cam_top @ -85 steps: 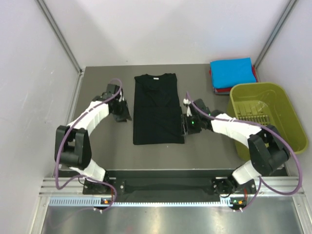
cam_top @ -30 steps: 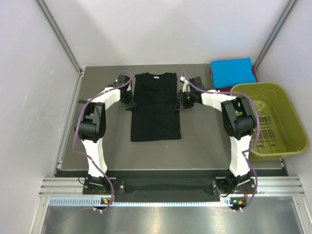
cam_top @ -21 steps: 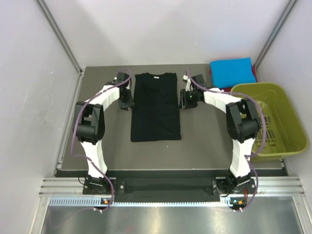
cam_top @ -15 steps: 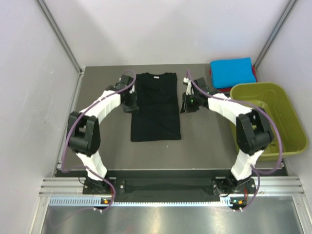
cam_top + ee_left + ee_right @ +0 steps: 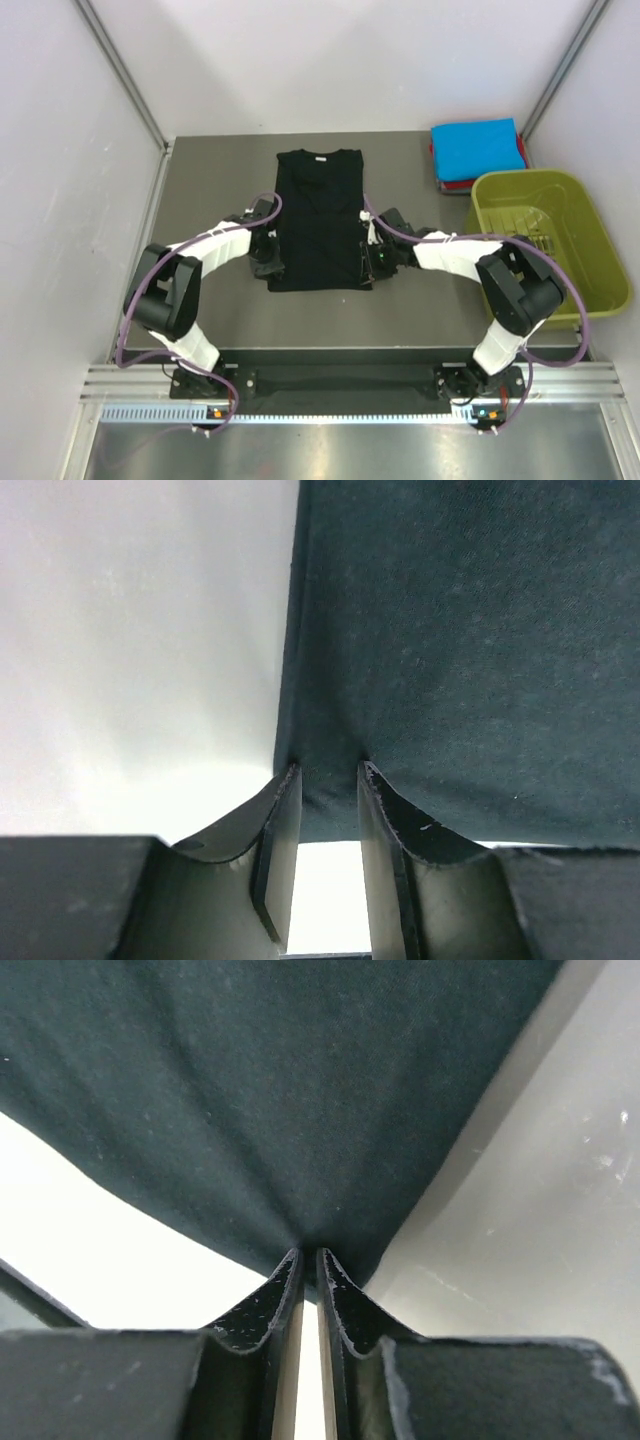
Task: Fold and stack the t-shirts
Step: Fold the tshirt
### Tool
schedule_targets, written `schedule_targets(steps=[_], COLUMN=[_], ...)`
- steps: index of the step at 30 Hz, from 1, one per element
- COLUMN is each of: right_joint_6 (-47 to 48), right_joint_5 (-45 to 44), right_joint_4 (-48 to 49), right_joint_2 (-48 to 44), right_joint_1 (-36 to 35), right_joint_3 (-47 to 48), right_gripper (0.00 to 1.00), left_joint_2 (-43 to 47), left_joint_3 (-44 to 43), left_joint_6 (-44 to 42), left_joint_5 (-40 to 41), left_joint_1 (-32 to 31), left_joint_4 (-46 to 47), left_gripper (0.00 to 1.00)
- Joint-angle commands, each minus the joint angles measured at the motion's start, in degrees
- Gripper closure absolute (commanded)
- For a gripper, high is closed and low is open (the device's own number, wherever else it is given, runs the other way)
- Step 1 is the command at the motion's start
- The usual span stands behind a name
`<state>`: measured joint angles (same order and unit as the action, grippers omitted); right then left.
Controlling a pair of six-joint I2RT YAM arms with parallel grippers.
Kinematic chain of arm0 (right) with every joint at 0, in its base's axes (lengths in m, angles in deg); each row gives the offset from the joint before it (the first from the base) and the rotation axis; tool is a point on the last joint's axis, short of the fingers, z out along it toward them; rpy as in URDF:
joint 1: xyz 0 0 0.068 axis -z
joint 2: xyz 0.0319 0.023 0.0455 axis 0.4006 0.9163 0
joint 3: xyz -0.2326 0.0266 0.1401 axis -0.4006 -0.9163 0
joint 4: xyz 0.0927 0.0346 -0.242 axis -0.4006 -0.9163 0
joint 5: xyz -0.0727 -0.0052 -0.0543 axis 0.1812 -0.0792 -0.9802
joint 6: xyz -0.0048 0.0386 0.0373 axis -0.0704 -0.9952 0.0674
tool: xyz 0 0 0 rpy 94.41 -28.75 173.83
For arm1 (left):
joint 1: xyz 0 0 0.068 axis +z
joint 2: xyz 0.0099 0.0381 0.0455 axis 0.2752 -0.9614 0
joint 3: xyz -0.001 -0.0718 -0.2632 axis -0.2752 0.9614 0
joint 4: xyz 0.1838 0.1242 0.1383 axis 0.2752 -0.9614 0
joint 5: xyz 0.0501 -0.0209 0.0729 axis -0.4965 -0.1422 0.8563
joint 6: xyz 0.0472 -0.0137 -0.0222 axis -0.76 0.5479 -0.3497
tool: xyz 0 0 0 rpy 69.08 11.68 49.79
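Two robot arms reach in from the near edge of a grey table (image 5: pixel 200 190) toward a black t-shirt (image 5: pixel 320 215) that lies flat and folded into a long rectangle at the table's middle, its collar toward the far wall. The left pincer (image 5: pixel 268 262) sits at the shirt's lower left edge; its wrist camera shows the two fingers (image 5: pixel 283 810) standing a little apart with the corner of the dark cloth between them, though the pictures do not settle whether they press on it. The right pincer (image 5: pixel 374 262) meets the shirt's lower right edge, and its wrist camera shows the jaws nearly together, pinching a gathered fold of the black fabric at the tips. At the table's far right corner a bright blue t-shirt (image 5: pixel 477 148) rests folded on top of a red t-shirt (image 5: pixel 455 185), of which only a thin edge shows. Just beside that stack, toward the near side, an olive-green basket (image 5: pixel 500 190) stands against the right wall. Purple cables (image 5: pixel 140 300) loop along both white arms.
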<state>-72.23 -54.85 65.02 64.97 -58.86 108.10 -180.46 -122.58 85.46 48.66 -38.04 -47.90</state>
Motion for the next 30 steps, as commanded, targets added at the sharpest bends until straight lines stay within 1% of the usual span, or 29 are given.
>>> schedule_targets(steps=[1, 5, 6, 7, 8, 10, 11, 14, 15, 19, 22, 25, 30], right_joint_6=[0.27, -0.08, -0.34, -0.61, -0.7, -0.96, -0.96, -1.14, -0.96, -1.14, -1.75, -2.28, -3.51], right_joint_5=[-4.58, -5.9, -6.08, -6.78, -7.05, -7.57, -7.58, -6.27, -5.91, -4.68, -2.93, -0.47, 0.59], right_joint_4=[0.55, -2.53, -3.23, -4.28, -4.73, -4.82, -4.65, -3.51, -2.98, -1.4, 0.8, 3.0, 5.63], right_joint_2=[-2.08, -8.48, -9.38, -10.26, -11.74, -12.9, -13.25, -11.68, -11.06, -8.42, -7.72, -7.1, -6.66], right_joint_1=[-0.35, -0.35, -0.35, -0.26, -0.26, -0.18, -0.09, 0.61, 0.79, 1.67, 2.28, 2.29, 2.37], right_joint_3=[-2.13, -0.9, -0.9, -1.33, -1.68, -3.17, -3.62, -4.5, -4.5, -5.29, -6.51, -7.66, -9.68], right_gripper=[0.87, 0.81, 0.75, 0.71, 0.69, 0.64, 0.63, 0.59, 0.58, 0.57, 0.56, 0.58, 0.61], left_joint_2=[2.05, 5.21, 6.35, 6.8, 7.24, 8.47, 8.82, 9.53, 9.09, 7.77, 6.37, 5.75, 5.05], left_joint_3=[1.65, -3.97, -4.5, -4.51, -3.9, -0.75, 0.23, 2.44, 2.44, 3.75, 5.77, 6.74, 7.27], left_joint_6=[1.79, -0.14, -0.5, -0.85, -1.46, -1.99, -2.17, -2.7, -2.7, -3.14, -3.23, -3.23, -2.88], left_joint_5=[4.17, 7.33, 7.86, 8.21, 7.26, 2.7, -2.72, -6.72, -6.55, -7.34, -10.5, -10.33, -10.94], left_joint_1=[-0.87, -0.87, -0.87, -0.79, -0.61, 1.4, 2.19, 3.87, 4.22, 5.36, 6.86, 7.04, 7.04], left_joint_4=[-2.63, -8.87, -9.75, -10.72, -10.55, -8.72, -6.44, -3.62, -3.52, -2.56, -0.54, -0.09, 0.7], left_gripper=[0.65, 0.63, 0.62, 0.61, 0.6, 0.59, 0.58, 0.56, 0.56, 0.55, 0.56, 0.56, 0.59])
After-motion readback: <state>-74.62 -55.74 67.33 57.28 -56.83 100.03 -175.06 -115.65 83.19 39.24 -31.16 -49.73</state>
